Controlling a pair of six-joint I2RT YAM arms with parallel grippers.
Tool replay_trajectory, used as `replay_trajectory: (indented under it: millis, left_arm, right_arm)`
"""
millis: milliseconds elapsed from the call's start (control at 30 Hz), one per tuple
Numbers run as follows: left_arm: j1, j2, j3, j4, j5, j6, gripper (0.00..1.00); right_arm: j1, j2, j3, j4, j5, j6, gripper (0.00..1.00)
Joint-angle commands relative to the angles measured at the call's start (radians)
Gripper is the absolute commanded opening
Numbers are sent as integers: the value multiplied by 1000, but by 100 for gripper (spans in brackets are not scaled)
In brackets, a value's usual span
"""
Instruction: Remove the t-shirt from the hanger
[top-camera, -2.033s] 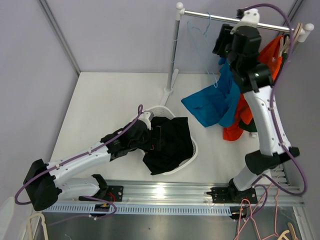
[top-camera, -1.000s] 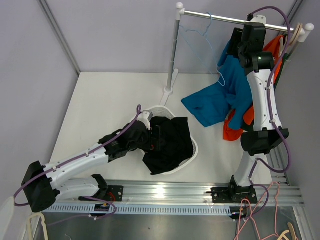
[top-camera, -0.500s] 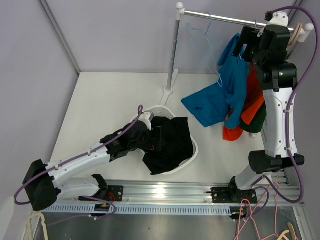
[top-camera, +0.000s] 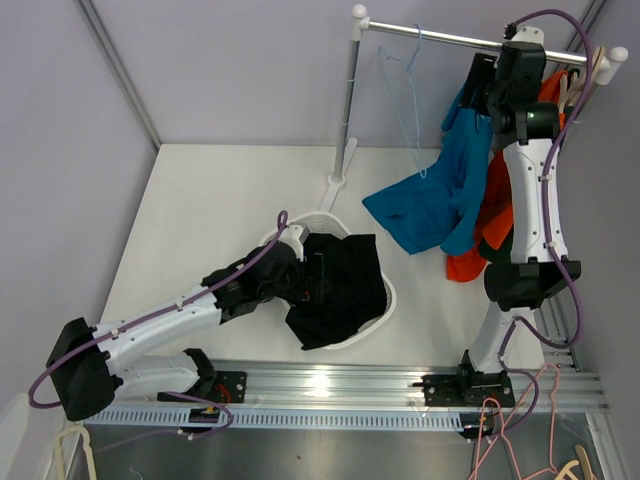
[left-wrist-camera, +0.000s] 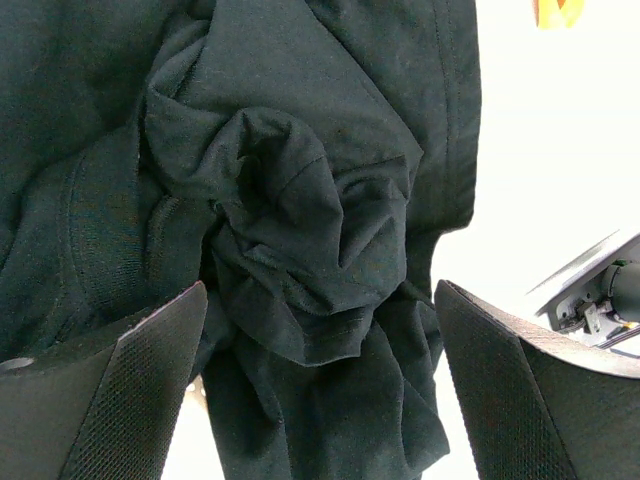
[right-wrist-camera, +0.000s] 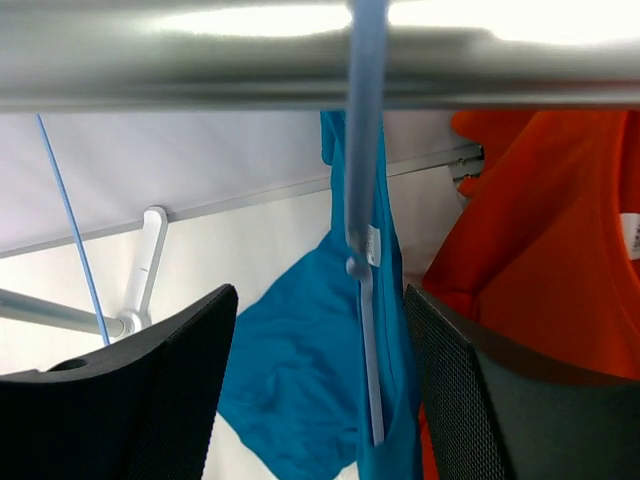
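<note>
The blue t-shirt (top-camera: 440, 200) hangs from a light blue hanger (right-wrist-camera: 367, 290) hooked over the metal rail (top-camera: 440, 37), and its lower part is spread on the white table. My right gripper (top-camera: 480, 85) is up at the rail, open. In the right wrist view its jaws (right-wrist-camera: 318, 300) stand wide on either side of the hanger's neck and the t-shirt (right-wrist-camera: 290, 400), touching neither. My left gripper (top-camera: 308, 275) is open over a black garment (left-wrist-camera: 300, 200) in the white basket (top-camera: 386, 300), its jaws (left-wrist-camera: 320, 300) wide apart.
An orange garment (top-camera: 466, 265) hangs behind the blue t-shirt at the rail's right end and shows in the right wrist view (right-wrist-camera: 560, 230). An empty thin blue hanger (top-camera: 400, 70) hangs further left on the rail. The rack's post (top-camera: 348, 110) stands on the table.
My right arm has swung along the rail, out to the right, then back left over the hanger. The t-shirt's top hangs about as high as before, close under the rail. The left arm has not moved.
</note>
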Motion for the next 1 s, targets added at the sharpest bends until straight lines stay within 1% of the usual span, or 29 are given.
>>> replay_trajectory:
  millis: [0, 67, 100, 167, 233, 267, 300, 367, 500, 567, 733, 967]
  left_arm:
    - [-6, 0, 35, 15, 2, 19, 99]
    - [-8, 0, 38, 9, -4, 24, 100]
    - [-6, 0, 43, 6, -7, 27, 99]
    - [-8, -4, 40, 6, -11, 30, 99]
    - [-6, -5, 31, 7, -13, 31, 99]
    - [-6, -7, 28, 9, -13, 31, 99]
    - [-8, -8, 28, 10, -13, 31, 100]
    - [-8, -8, 20, 14, -13, 31, 100]
    - [-6, -8, 14, 18, -11, 31, 100]
    - [-6, -8, 14, 14, -13, 33, 99]
    - [-6, -26, 9, 9, -22, 38, 99]
    - [-8, -56, 31, 4, -27, 76, 100]
  right_arm:
    - [-4, 5, 74, 52, 9, -25, 71]
    - [-2, 11, 75, 73, 18, -33, 70]
    - [-2, 17, 75, 80, 19, -36, 68]
    - [-4, 23, 72, 101, 23, -47, 60]
    - [-4, 31, 65, 115, 35, -53, 44]
    - [-4, 34, 63, 129, 41, -60, 32]
    - [-4, 43, 63, 133, 50, -65, 18]
    - [-4, 55, 63, 144, 69, -83, 10]
    - [-12, 75, 59, 146, 64, -88, 10]
    - [-13, 75, 52, 153, 69, -90, 0]
    - [-1, 49, 49, 164, 33, -85, 0]
    - [76, -64, 54, 164, 76, -116, 0]
